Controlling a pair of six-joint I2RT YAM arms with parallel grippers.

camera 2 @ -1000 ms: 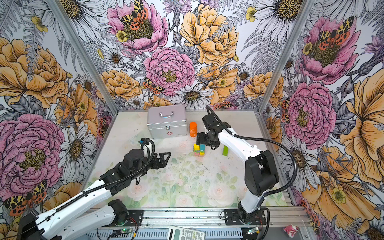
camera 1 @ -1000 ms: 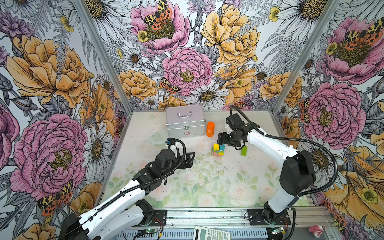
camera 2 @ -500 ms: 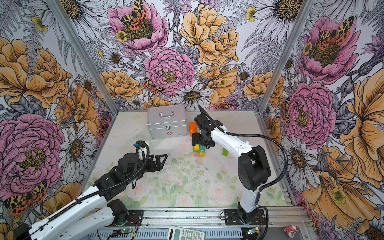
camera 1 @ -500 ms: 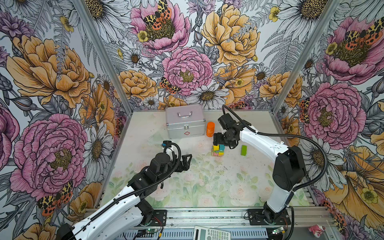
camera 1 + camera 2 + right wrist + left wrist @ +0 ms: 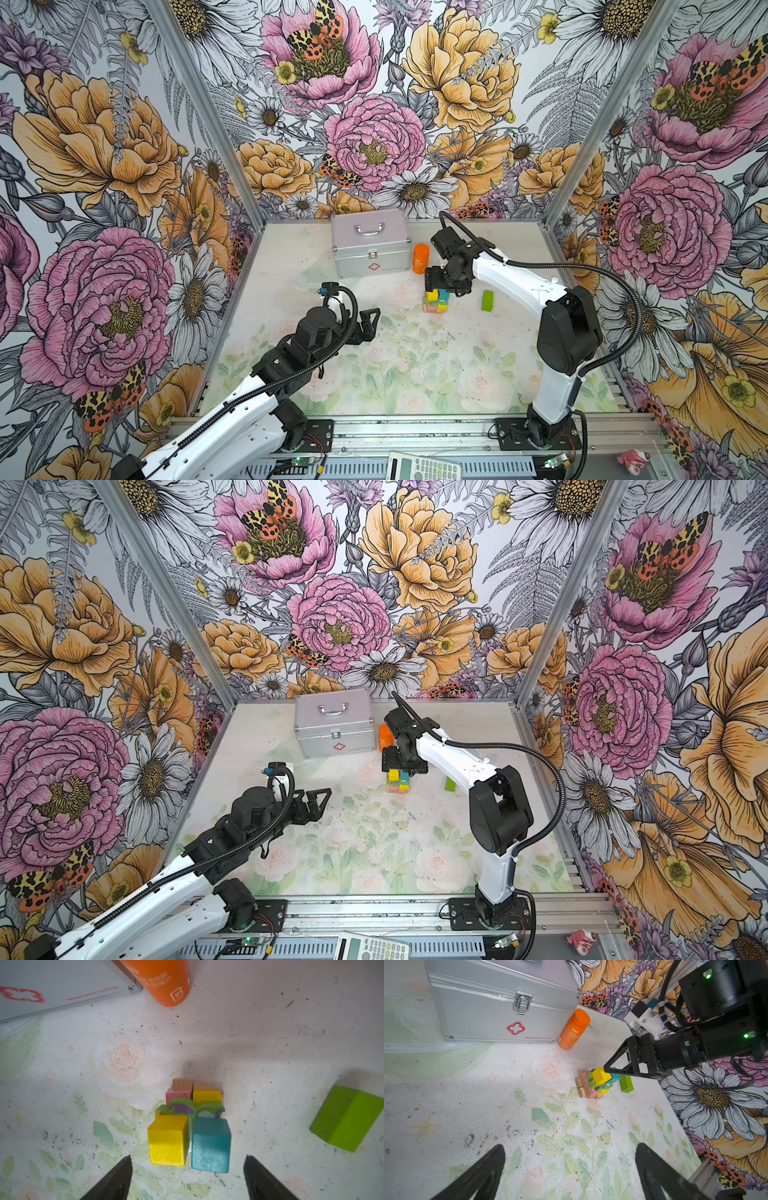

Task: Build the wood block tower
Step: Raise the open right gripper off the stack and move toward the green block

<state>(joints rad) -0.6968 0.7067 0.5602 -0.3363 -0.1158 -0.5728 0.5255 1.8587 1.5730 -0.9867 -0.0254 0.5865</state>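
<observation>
The tower point(image 5: 435, 300) point(image 5: 398, 781) point(image 5: 598, 1082) stands on the floor right of centre. Tan planks point(image 5: 182, 1083) lie at its base, with a pink plank point(image 5: 178, 1095) and a yellow bar point(image 5: 206, 1096) on them. Above those sits the green owl-faced piece point(image 5: 187, 1107), topped by a yellow cube point(image 5: 168, 1140) and a teal cube point(image 5: 211, 1145) side by side. My right gripper point(image 5: 444, 286) point(image 5: 188, 1157) hangs open just over the two cubes, its fingers spread wider than the pair. A loose green bar point(image 5: 487, 300) point(image 5: 347, 1118) lies right of the tower. My left gripper point(image 5: 370, 320) point(image 5: 569, 1147) is open and empty, left of the tower.
A silver metal case point(image 5: 370, 245) stands at the back with an orange bottle point(image 5: 420, 258) beside it, just behind the tower. A calculator point(image 5: 424, 467) lies on the front rail. Flowered walls close off the left, back and right.
My right gripper has barely moved and is still above the tower. The left arm has drawn back slightly, its gripper still open.
</observation>
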